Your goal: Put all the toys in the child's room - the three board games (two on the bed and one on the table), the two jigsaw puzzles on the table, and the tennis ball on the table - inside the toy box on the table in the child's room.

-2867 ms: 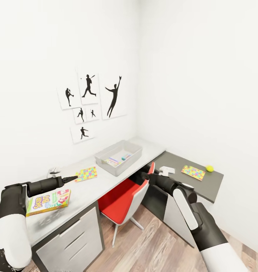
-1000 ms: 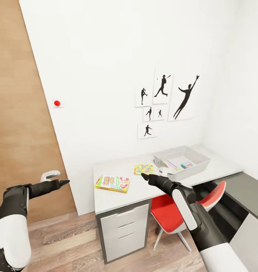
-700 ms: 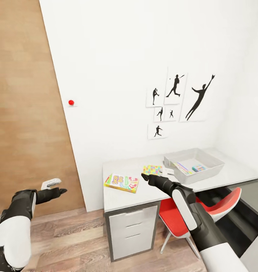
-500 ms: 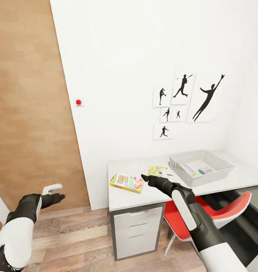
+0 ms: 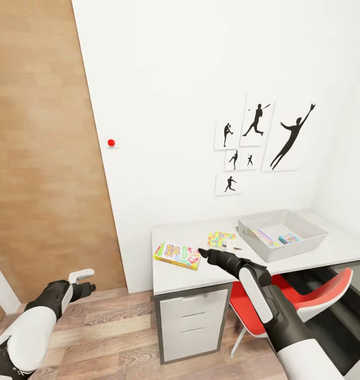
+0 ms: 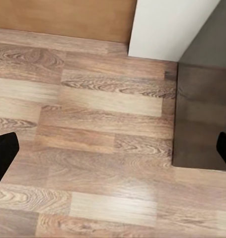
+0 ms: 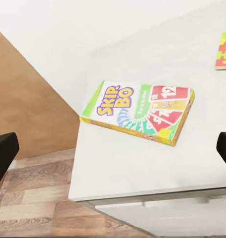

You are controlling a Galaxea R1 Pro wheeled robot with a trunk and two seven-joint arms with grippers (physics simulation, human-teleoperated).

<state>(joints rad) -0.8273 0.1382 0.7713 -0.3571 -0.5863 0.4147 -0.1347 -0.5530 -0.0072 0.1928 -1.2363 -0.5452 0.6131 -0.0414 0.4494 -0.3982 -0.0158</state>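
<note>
White walls back the table point(image 5: 201, 272) — we'd settle our empty, spread right gripper point(image 5: 202, 253) squarely over the Skip-Bo box point(image 7: 140, 112) before closing, left gripper point(image 5: 89, 288) hanging spread and empty above the floor point(image 6: 93, 148).

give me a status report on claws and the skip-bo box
Both claws open, empty. Right claw beside Skip-Bo box, which lies flat on desk. Left claw over floor. Nothing blocking.

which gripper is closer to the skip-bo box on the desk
Right. The right gripper hovers just beside the Skip-Bo box at the desk's front, jaws open. The left gripper hangs low over the wood floor, well off the desk's side.
</note>
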